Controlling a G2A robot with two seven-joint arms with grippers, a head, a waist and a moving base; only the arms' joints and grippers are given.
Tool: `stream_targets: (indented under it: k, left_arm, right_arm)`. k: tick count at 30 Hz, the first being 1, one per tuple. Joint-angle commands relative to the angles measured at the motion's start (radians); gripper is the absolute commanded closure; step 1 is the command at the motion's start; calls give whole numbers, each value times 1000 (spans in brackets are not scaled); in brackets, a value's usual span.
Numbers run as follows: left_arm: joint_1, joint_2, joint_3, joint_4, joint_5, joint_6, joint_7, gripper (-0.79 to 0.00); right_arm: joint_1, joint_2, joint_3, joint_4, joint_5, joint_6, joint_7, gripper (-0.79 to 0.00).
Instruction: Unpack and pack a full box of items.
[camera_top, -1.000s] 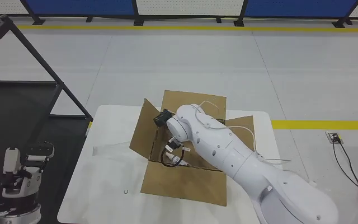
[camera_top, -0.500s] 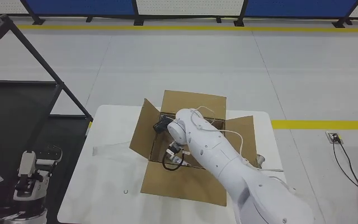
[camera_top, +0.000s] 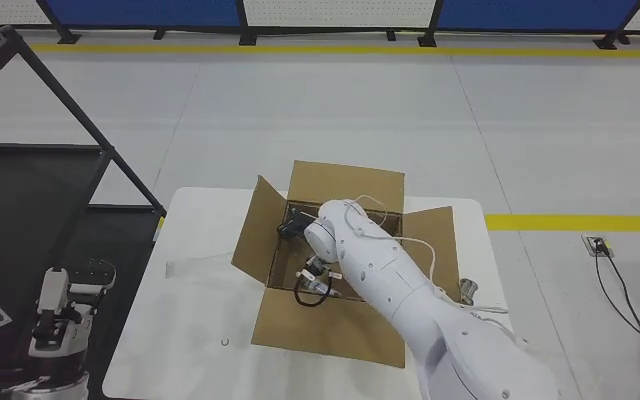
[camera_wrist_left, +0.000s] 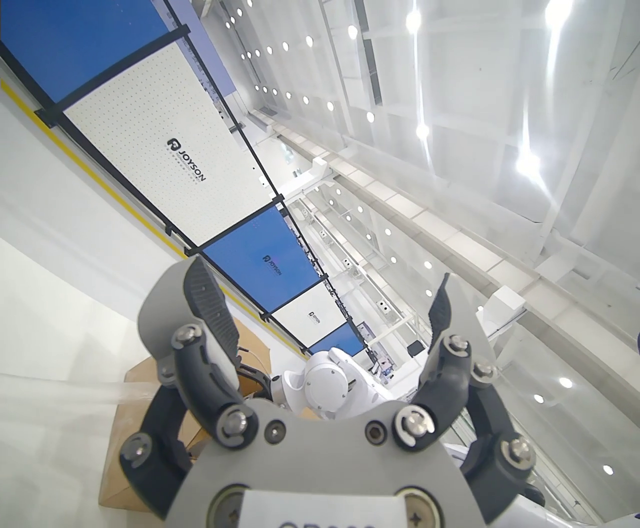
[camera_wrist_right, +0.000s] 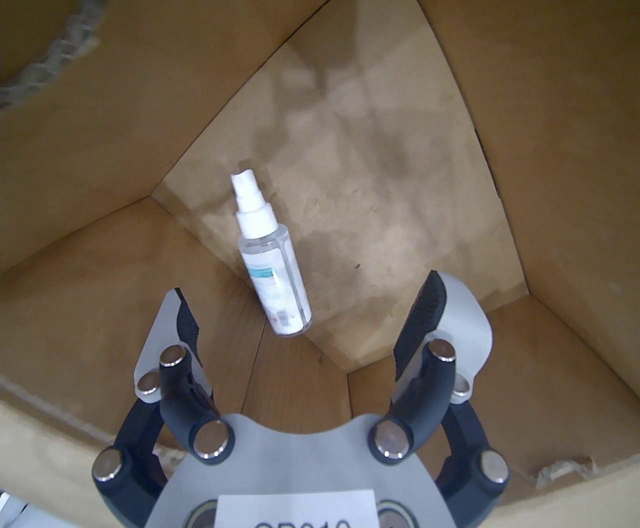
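— Right gripper (camera_wrist_right: 306, 292)?
— Down inside the open brown cardboard box (camera_wrist_right: 100, 125), jaws spread and empty. It is lined up over the small clear plastic spray bottle with a white nozzle (camera_wrist_right: 272, 265), which lies on the box floor. Staged for a pick, I judge.
— Left gripper (camera_wrist_left: 322, 272)?
— Off beside the table, pointing up, jaws spread, holding nothing. Likely parked clear.

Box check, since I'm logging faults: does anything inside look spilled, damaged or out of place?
A bottle lies on its side on the box floor, by a corner, below the open right hand. No spill shows. The box's edge is ragged in places.
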Motion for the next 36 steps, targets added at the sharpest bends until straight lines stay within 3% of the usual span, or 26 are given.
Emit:
stream_targets:
  k: [1,10,17,27,28,29,30,36]
  left_arm:
    - [11,-4,17,-11,46,-11,32,-785]
    - [65,-21,83,-44,161,-37,156,-785]
    - [98,-31,109,-51,225,-57,204,-785]
    - [130,-40,116,-67,253,-83,237,-785]
    - [132,-41,116,-68,254,-86,239,-785]
    - [134,-41,115,-67,255,-88,239,-785]
    - [135,-42,114,-67,255,-90,239,-785]
    - [143,-45,106,-69,251,-101,239,-785]
  right_arm:
    - [-14,8,5,18,-4,-49,-47,-785]
    - [-68,41,17,33,-40,-202,-209,-785]
    - [-114,64,25,-16,-77,-186,-288,-785]
    - [-158,98,25,-147,-159,-103,-192,-785]
    - [-162,103,28,-158,-163,-100,-188,-683]
    - [-166,107,30,-170,-170,-98,-182,-456]
    - [-170,112,32,-181,-175,-94,-174,-345]
    - [-187,139,55,-244,-196,-69,-119,-80]
